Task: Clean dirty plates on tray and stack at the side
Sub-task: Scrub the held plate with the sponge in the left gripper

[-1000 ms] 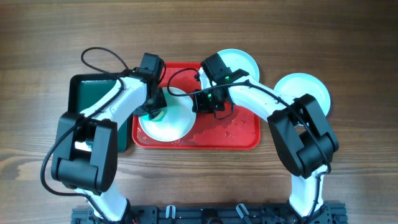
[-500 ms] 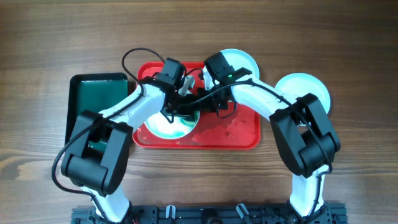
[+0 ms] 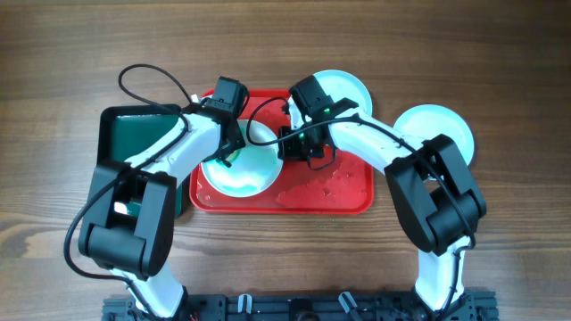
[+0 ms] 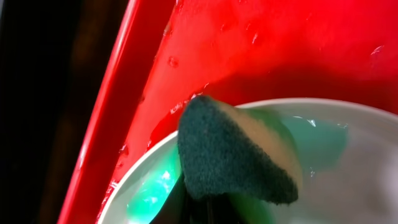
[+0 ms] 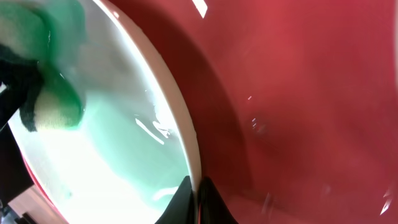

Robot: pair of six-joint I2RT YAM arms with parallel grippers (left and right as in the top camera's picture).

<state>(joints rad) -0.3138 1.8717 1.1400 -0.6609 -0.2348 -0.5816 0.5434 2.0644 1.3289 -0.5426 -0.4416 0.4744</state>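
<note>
Beneath the left gripper point(image 3: 227, 150), clenched on a sponge point(image 4: 230, 149), a smeared plate point(image 3: 236, 174) sits on the tray point(image 3: 330, 192), rim pinched by the right gripper point(image 5: 198, 198); scrubbing seems midway, two other plates point(image 3: 442, 125) beyond it unstacked.

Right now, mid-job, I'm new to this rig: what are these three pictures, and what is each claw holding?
Two white robot arms work at a wooden table. One picture looks down from above; the two close-ups come from a camera on each wrist. The left claw holds a green sponge against the smeared plate lying in the red tray. The right claw pinches that plate's rim. A second plate sits at the tray's far corner, a third plate on the table to the right, and a dark green tray on the left.
</note>
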